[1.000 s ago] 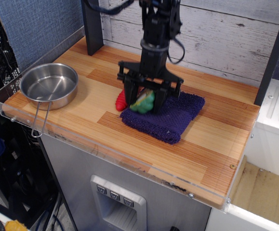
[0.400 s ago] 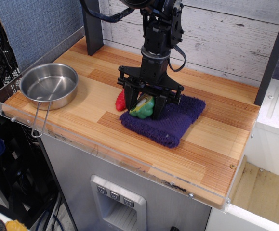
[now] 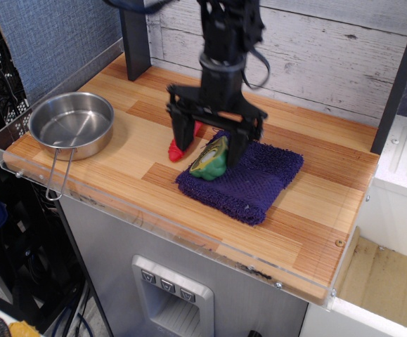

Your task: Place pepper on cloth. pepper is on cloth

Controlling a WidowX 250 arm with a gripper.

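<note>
In the one view, the pepper (image 3: 210,160) is seen lying tilted on the left edge of the cloth (image 3: 249,177). The gripper (image 3: 209,144) is spread wide just above the pepper, and nothing is held. The pepper lies directly below, between the fingers (image 3: 181,132).

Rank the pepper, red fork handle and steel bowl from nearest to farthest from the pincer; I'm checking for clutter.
1. Pepper: between the fingers of the pincer, on the cloth.
2. Red fork handle: beside the finger on the left of the view.
3. Steel bowl: far left edge.
</note>
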